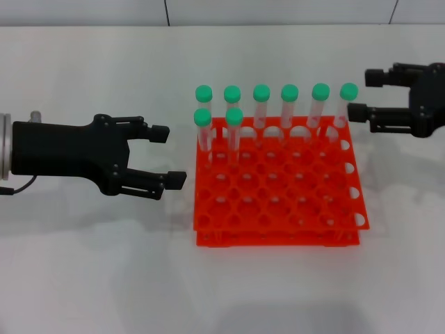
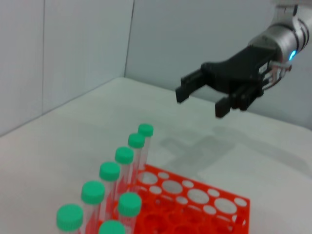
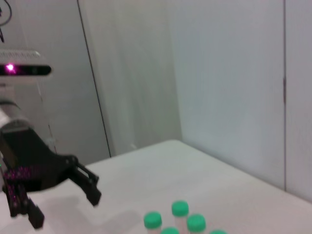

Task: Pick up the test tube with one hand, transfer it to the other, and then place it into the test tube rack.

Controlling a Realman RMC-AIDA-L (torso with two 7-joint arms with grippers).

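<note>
Several green-capped clear test tubes [image 1: 261, 104] stand upright in the orange test tube rack [image 1: 278, 239]: a full back row and two in the second row at its left [image 1: 234, 129]. They look alike. My left gripper [image 1: 169, 156] hovers open and empty just left of the rack. My right gripper [image 1: 363, 94] hangs open and empty at the rack's back right corner, beside the last tube [image 1: 347, 101]. The left wrist view shows the tubes [image 2: 124, 161], the rack [image 2: 195, 195] and the right gripper [image 2: 201, 103] beyond. In the right wrist view, the left gripper [image 3: 66, 209] and green caps [image 3: 180, 208] appear.
The white table [image 1: 90, 264] spreads around the rack on all sides. Grey wall panels [image 2: 73, 53] rise behind the table's far edge. Most of the rack's front holes [image 1: 278, 198] hold nothing.
</note>
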